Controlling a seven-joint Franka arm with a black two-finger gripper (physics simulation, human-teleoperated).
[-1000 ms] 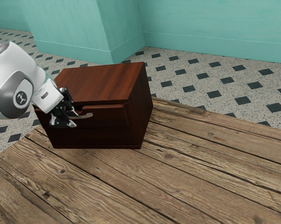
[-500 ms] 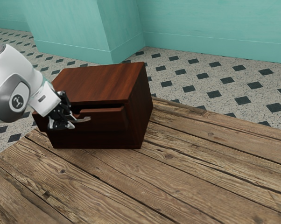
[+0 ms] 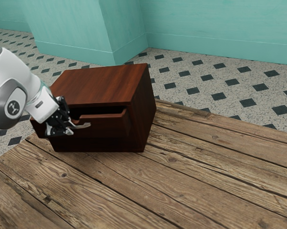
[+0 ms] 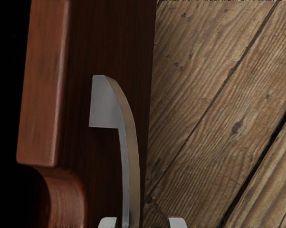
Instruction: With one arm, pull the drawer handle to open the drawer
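A dark wooden cabinet [image 3: 105,86] stands on the plank floor, and its drawer [image 3: 103,125] is slid partly out toward the exterior view's left. The drawer front carries a curved grey metal handle [image 3: 82,126]. My gripper [image 3: 62,128] is at the handle's left end, open around it with a finger on each side. In the wrist view the handle [image 4: 126,142] runs along the drawer front [image 4: 43,95] down to between my two pale fingertips [image 4: 107,222]. A dark gap lies behind the drawer front.
Worn wooden planks [image 3: 181,181] cover the floor in front of and beside the cabinet. Black-and-white tiles [image 3: 220,81] lie behind it. A teal wall and pillar [image 3: 86,24] stand further back.
My gripper has moved toward the exterior view's left with the handle in it. The drawer has slid further out of the cabinet.
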